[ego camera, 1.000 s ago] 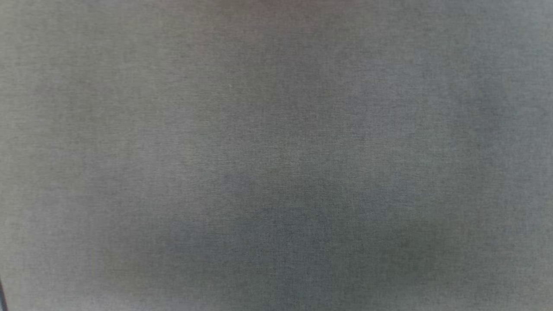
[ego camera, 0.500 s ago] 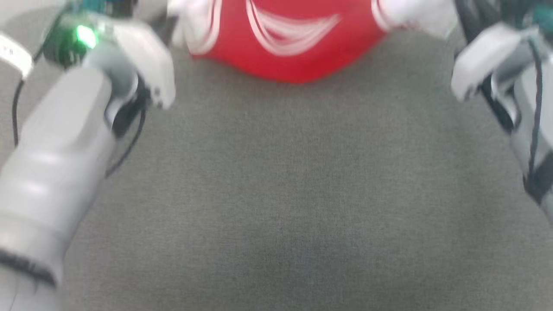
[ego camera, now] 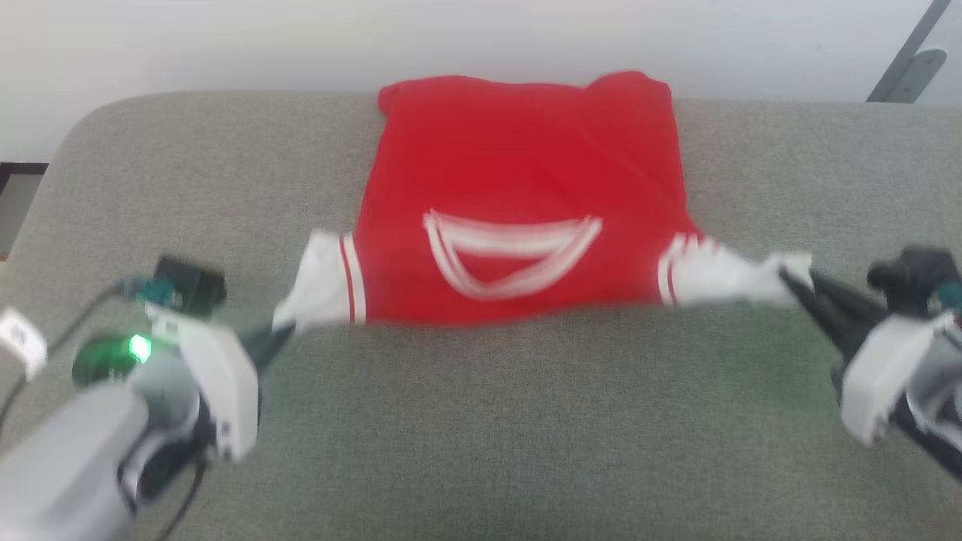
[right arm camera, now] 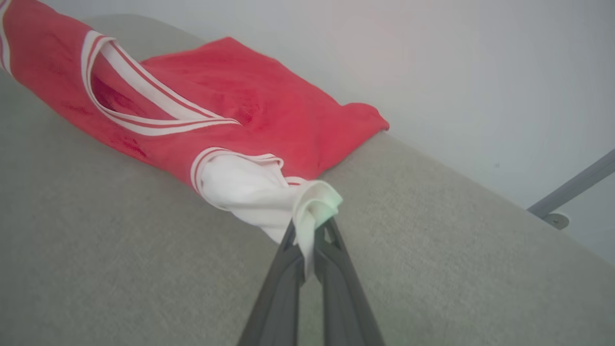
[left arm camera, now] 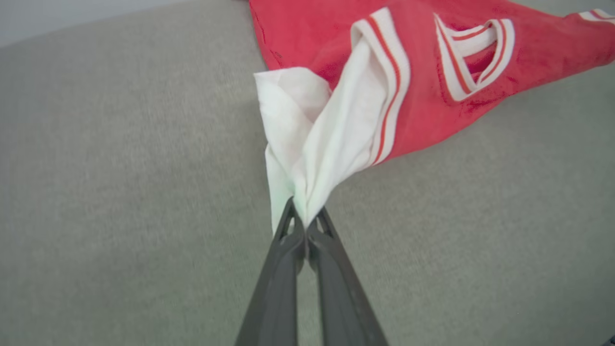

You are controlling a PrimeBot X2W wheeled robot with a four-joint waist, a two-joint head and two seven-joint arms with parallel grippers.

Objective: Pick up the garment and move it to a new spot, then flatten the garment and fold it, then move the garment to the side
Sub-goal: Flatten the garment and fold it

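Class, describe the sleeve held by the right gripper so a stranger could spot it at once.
On the grey padded surface lies a red T-shirt. At its right side a white sleeve stretches out, tip pinched in the right gripper; the other white sleeve is in the left gripper.

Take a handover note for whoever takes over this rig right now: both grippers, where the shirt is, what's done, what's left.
Left gripper: shut on the left sleeve of the garment.
Right gripper: shut on the right sleeve.
The garment is still being laid down on the grey padded surface, collar toward the robot, sleeves pulled outward.
Done: picked up by both sleeves, partly laid down.
Left: finish laying it out flat, release, fold, move it to the side.
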